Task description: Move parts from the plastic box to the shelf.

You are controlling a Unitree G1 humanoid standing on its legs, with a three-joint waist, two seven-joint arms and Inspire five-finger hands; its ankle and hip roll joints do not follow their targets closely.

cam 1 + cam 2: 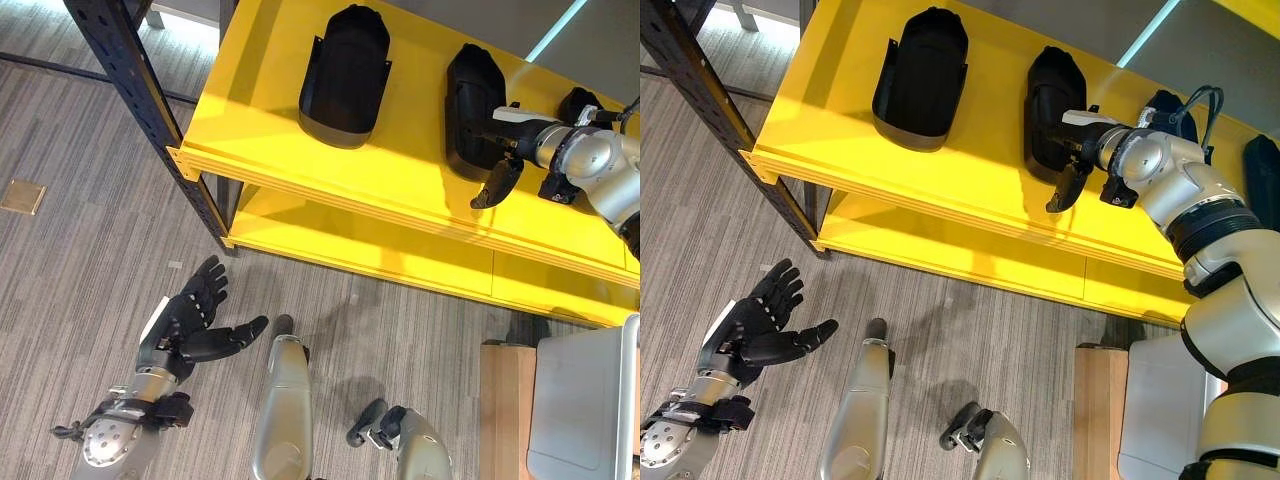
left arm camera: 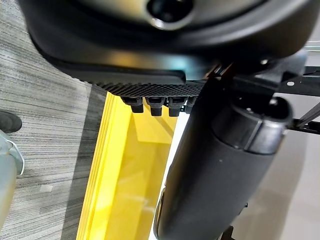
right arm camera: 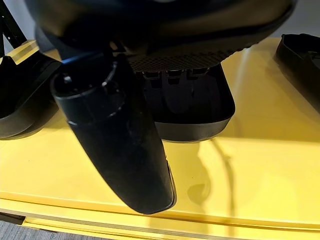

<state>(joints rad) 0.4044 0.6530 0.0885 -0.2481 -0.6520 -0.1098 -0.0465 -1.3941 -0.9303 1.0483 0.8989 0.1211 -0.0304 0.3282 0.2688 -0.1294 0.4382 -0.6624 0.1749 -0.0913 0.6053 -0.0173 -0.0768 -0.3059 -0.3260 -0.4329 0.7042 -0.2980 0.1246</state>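
Left hand (image 1: pixel 190 318) idle, fingers spread; right hand (image 1: pixel 1072 160), fingers on a black part (image 1: pixel 1050 95), grip unclear, could drag it off the yellow shelf (image 1: pixel 260 120)

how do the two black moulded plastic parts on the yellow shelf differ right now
The left black moulded plastic part lies alone, apart from both hands; the right black moulded plastic part has the right hand over its near end. The left part looks wider, the right one narrower. Both lie crosswise on the upper board of the yellow shelf. The left hand hangs open above the floor.
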